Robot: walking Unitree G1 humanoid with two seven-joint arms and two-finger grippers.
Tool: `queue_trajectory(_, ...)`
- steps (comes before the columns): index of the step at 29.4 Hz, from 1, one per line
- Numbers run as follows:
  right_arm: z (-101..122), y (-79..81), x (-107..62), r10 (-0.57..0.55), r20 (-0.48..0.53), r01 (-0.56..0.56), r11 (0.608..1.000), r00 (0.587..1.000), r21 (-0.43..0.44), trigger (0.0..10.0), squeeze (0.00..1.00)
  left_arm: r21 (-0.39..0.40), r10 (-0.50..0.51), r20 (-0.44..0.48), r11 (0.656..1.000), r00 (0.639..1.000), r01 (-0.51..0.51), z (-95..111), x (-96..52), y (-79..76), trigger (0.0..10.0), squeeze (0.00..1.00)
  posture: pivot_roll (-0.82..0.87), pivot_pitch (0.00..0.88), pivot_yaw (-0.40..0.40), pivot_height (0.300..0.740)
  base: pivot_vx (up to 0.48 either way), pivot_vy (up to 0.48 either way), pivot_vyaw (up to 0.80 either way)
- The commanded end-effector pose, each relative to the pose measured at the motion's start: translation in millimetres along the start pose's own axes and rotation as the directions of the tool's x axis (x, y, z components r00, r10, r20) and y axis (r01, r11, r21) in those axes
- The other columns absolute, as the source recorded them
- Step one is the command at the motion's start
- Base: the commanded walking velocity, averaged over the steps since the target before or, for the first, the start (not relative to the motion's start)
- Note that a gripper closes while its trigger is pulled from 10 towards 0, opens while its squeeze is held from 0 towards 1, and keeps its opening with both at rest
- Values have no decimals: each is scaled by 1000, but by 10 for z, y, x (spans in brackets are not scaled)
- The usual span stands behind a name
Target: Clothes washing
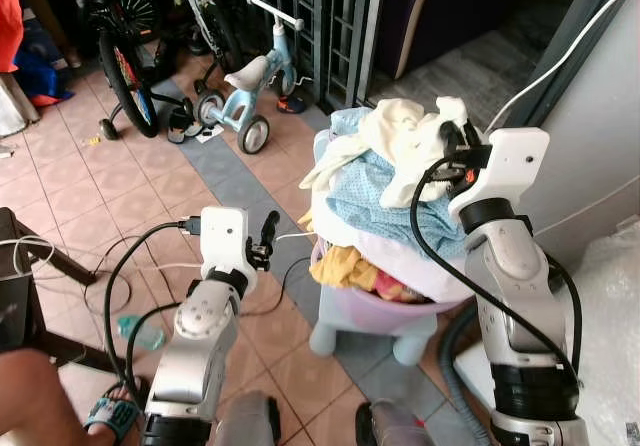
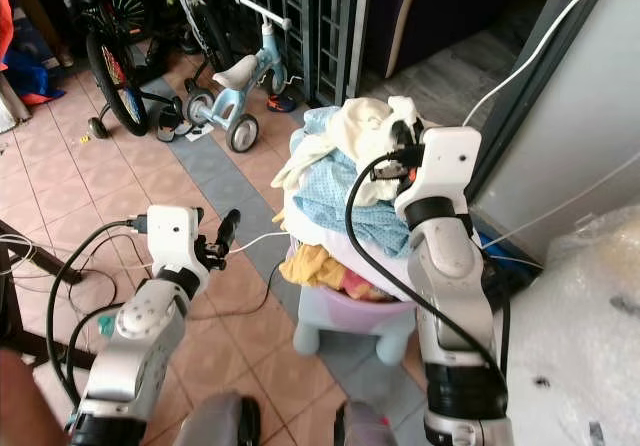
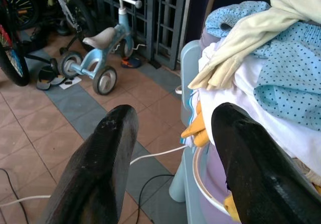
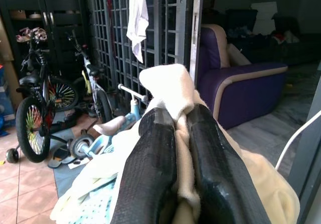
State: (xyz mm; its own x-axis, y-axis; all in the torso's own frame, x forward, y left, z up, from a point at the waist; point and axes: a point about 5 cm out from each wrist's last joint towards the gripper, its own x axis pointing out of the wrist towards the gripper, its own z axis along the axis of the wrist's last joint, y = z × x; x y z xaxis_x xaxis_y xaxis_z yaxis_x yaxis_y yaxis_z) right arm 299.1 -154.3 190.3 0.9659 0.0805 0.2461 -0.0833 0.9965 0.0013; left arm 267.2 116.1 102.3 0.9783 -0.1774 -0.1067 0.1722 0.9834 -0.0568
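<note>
A lilac basket (image 1: 400, 316) stands on a pale blue plastic stool just ahead of the robot, heaped high with clothes: a cream garment (image 1: 405, 136) on top, a blue dotted cloth (image 1: 375, 196) under it, a white piece below that, and a yellow cloth (image 1: 345, 264) hanging over the near-left rim. The right gripper (image 4: 175, 148) is at the top of the heap, its two black fingers pressed together on a fold of the cream garment, which pokes up between and beyond the fingertips. The left gripper (image 3: 170, 153) hangs in the air to the left of the basket, near its rim but touching nothing, with its fingers (image 3: 100, 169) spread wide. Cables trail over the floor at the near left, and a white one runs toward the basket. Far left stand a blue tricycle (image 1: 245, 86) and a black bike (image 1: 125, 56) in front of a dark metal grille (image 1: 310, 16). Beyond the grille, far right, is a purple sofa (image 4: 235, 91). A person's sandalled foot (image 1: 110, 416) shows at the near left edge.
</note>
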Motion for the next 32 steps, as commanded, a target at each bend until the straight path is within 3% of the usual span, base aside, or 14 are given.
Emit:
queue_trajectory(1, -10, 13, 4, -7, -8, 7, 1000, 1000, 1, 10000, 0, 3, -2, -8, 1000, 1000, 2, -27, -15, 4, 10000, 0, -28, 64, 22, 740, -454, 0, 0)
queue_trajectory(11, -76, 5, -6, -7, -36, 6, 1000, 999, -27, 10000, 0, 7, -8, -15, 1000, 1000, 8, -41, -24, -26, 10000, 0, -28, 66, 20, 740, -271, 0, 0)
queue_trajectory(21, -78, -33, -61, -54, -33, 53, 998, 998, -28, 10000, 0, -11, -70, 55, 997, 996, 71, 101, 41, -5, 10000, 0, -46, 77, 50, 740, 0, 0, -800)
queue_trajectory(32, 76, -156, 71, -104, 40, 108, 989, 994, -99, 10000, 0, -27, -84, 56, 996, 995, 86, 59, 6, -32, 10000, 0, -43, 75, 45, 740, 204, 0, -800)
